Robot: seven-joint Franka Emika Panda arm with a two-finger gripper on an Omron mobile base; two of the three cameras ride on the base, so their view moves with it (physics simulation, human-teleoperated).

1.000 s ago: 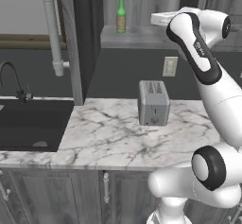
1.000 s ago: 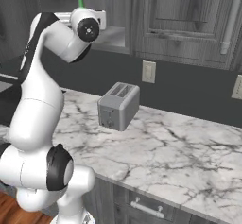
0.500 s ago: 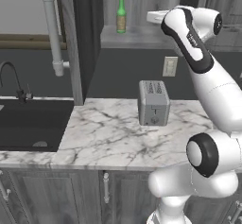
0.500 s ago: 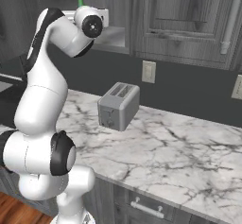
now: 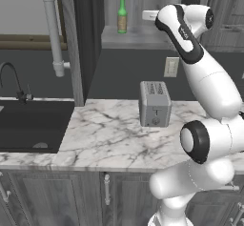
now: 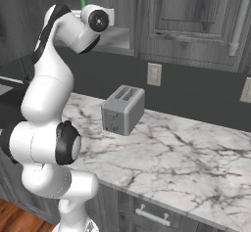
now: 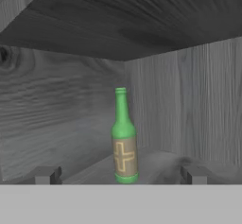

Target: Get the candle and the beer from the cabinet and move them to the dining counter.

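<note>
Green beer (image 7: 124, 138) stands upright at 12 o'clock, straight ahead of the spread, empty end effector (image 7: 120, 175).

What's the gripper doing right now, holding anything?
Gripper: open, holding nothing; the beer stands upright ahead, between the fingertips.

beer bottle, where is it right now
The beer stands upright on the open cabinet shelf above the toaster, ahead of the open gripper.
</note>
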